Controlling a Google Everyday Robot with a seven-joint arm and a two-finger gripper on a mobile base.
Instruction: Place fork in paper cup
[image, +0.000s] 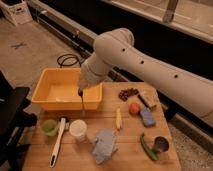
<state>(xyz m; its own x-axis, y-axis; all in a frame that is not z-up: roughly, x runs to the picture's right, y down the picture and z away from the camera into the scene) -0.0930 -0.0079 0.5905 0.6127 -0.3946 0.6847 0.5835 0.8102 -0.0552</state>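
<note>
We see the gripper (80, 93) clamped on the fork (82, 102), which hangs straight down from it, over the front wall of the yellow bin (47, 95). The paper cup (78, 129) stands on the wooden table (127, 145) below the gripper, well apart from the fork's lower end. Left of the cup lie a white-handled utensil (58, 141) and a green cup (49, 127); right of it, a blue cloth (104, 145). Beyond the table is a grey floor with a black cable (67, 60).
</note>
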